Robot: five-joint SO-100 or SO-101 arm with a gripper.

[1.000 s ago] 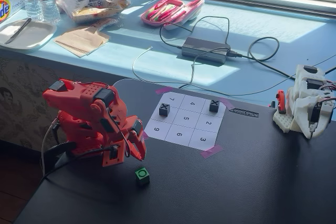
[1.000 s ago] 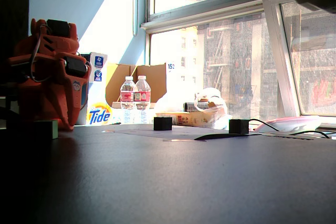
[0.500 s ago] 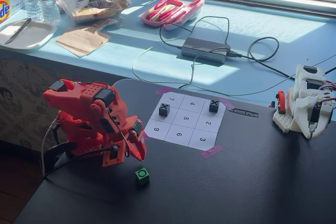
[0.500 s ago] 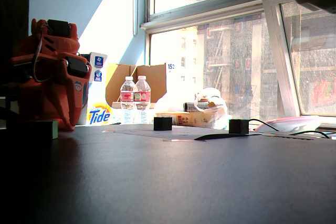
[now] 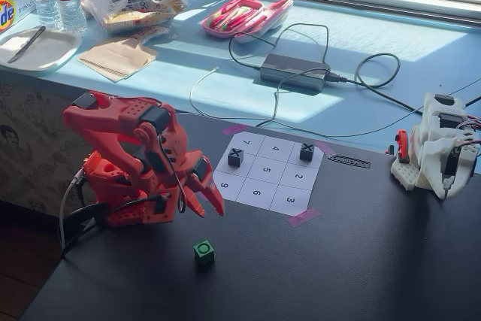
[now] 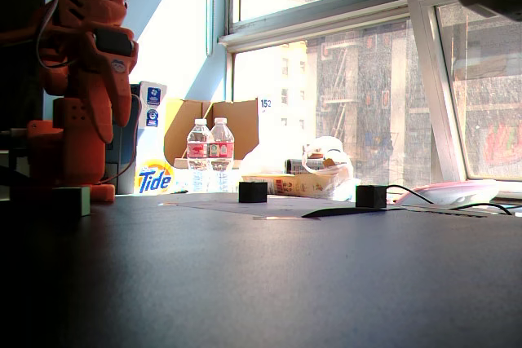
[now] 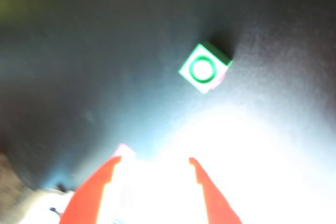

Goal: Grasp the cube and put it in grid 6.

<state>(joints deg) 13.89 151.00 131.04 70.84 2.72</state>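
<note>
- Fixed view from above shows the black bench [image 5: 361,261] filling the lower part of the picture, with a pale blue sill behind its far edge.
- On the bench's left side stands the red arm [image 5: 128,163], folded forward, its claw [image 5: 209,208] raised off the surface and pointing toward the middle.
- In the wrist view the claw [image 7: 155,163] is spread apart with nothing between its two red fingers [image 7: 202,177]; glare washes out the surface just under them.
- A white arm [image 5: 440,144] sits at the bench's right edge.
- Taped near the far edge is the paper grid [image 5: 263,174], nine white cells.
- Grid 6 [image 5: 256,193] lies in the middle of the grid's near row, bare, between cells 9 and 3.
- Two black cubes marked X rest on the grid: one [image 5: 235,157] by cell 7, the other [image 5: 306,152] at the far right corner cell.
- The cube [image 5: 203,251], green with a dark ring on top, sits on bare bench near the front edge, apart from the grid and below the claw's tips; the wrist view shows it [image 7: 203,68] ahead of the fingers, not touching them.
- In the low fixed view, the cube [image 6: 72,200] appears in shadow at the left edge, beside the arm's base.
</note>
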